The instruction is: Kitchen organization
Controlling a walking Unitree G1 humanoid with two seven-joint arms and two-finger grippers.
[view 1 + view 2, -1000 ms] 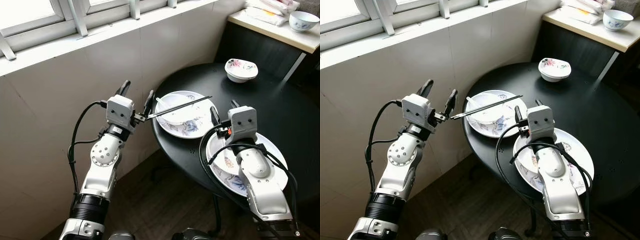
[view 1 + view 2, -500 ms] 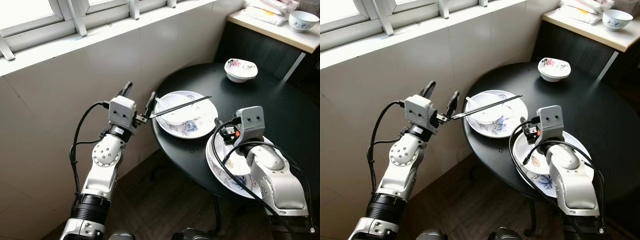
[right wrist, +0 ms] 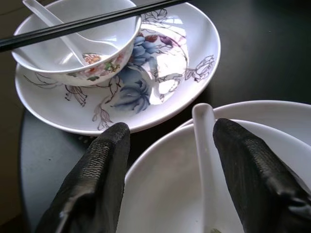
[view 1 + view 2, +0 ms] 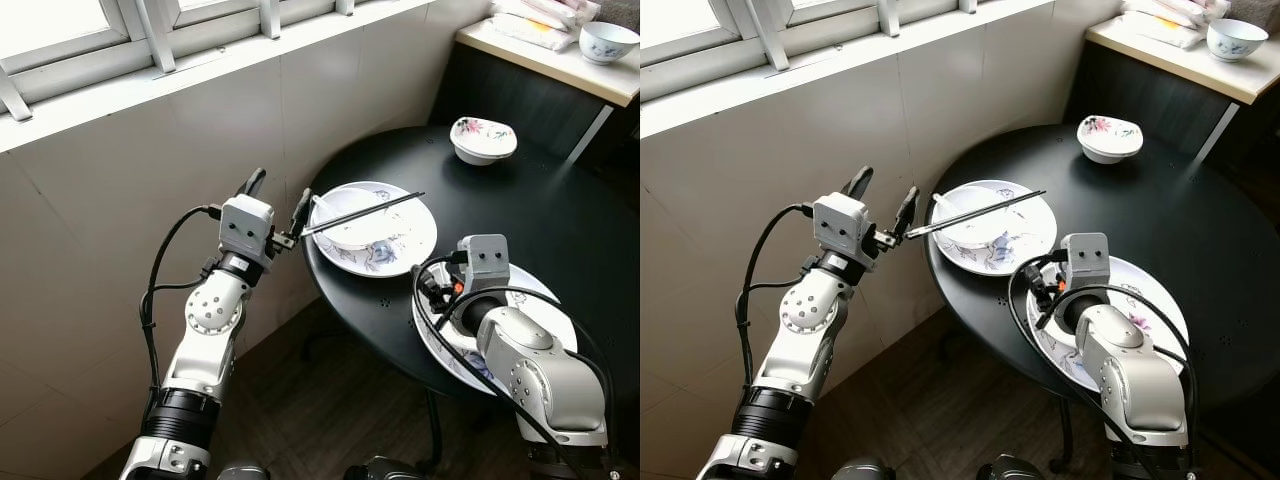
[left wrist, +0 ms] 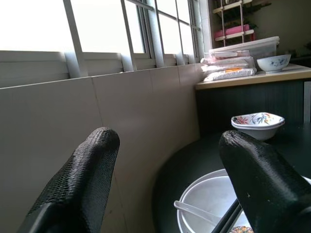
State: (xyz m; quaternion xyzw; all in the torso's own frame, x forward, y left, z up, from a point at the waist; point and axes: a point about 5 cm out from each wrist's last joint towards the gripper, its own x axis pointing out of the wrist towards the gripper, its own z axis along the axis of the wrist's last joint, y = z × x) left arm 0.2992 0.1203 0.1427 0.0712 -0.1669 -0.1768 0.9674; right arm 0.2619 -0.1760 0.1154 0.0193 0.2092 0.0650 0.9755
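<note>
Broadly, the round black surface (image 4: 560, 220) carries everything that matters: two flowered plates, each bearing a bowl, and a separate small bowl (image 4: 483, 138) farther back. On the near plate (image 4: 545, 300) sits a white bowl (image 3: 184, 194) with a white spoon (image 3: 206, 160) lying in it; the right end effector (image 3: 167, 160) hovers just over that bowl's rim, fingers spread and released, the spoon handle between them. The far plate (image 4: 400, 250) holds a flowered bowl (image 4: 350, 225) with a second spoon (image 3: 53, 24) and a pair of black chopsticks (image 4: 365, 212) laid across its rim, their ends overhanging the surface edge. The left end effector (image 4: 277, 205) waits beside that overhang, fingers apart, gripping nothing. The crockery looks rigid, glossy and breakable, so slippery under the pads; rims seem the best hold. Spoon and chopsticks are probably light, thin and prone to roll, best pinched mid-handle or at the overhanging ends.
</note>
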